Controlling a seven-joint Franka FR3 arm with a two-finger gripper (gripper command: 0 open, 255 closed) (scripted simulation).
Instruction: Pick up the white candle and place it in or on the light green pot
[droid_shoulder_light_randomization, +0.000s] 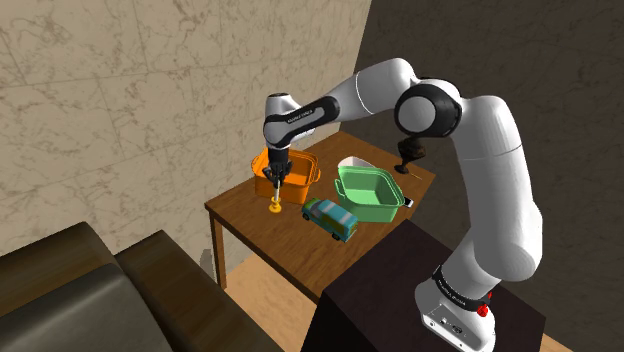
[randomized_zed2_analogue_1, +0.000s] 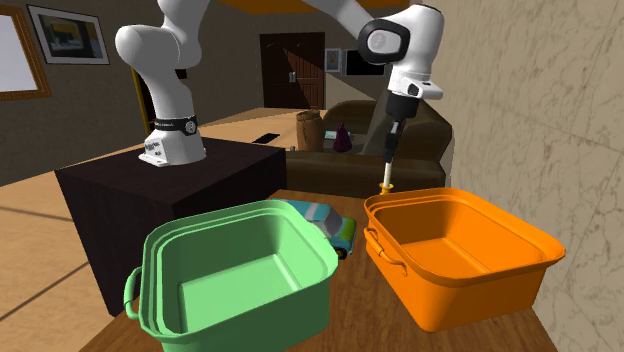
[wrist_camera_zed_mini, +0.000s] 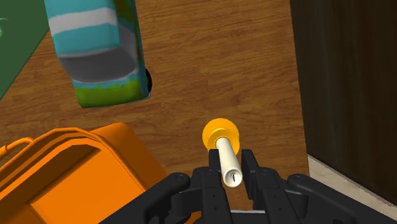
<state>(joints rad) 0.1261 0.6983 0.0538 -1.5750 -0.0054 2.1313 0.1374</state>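
A white robot arm reaches over a wooden desk (droid_shoulder_light_randomization: 245, 215) in a living room. Its black pincer (wrist_camera_zed_mini: 230, 168) points straight down and is clenched on the white candle (wrist_camera_zed_mini: 228, 159). In the wrist view one finger presses each side of the thin white stick, near its top. The candle stands upright in a round yellow holder (wrist_camera_zed_mini: 221, 134) at its foot.

The candle is just beside an orange pot (droid_shoulder_light_randomization: 305, 165), at that pot's near corner in the shoulder view. Whether the holder rests on the desk or hangs just above it cannot be told. The light green pot (droid_shoulder_light_randomization: 372, 212) sits further along the desk, toward the shoulder view's right, open and with nothing inside. A toy car (droid_shoulder_light_randomization: 330, 218) with blue, white and green bands lies between the candle and the green pot.

Progress, judged from this: the grasp looks done, so roughly the first third is complete. What is left is the lift, the carry past the toy car to the green pot, and the release inside it.
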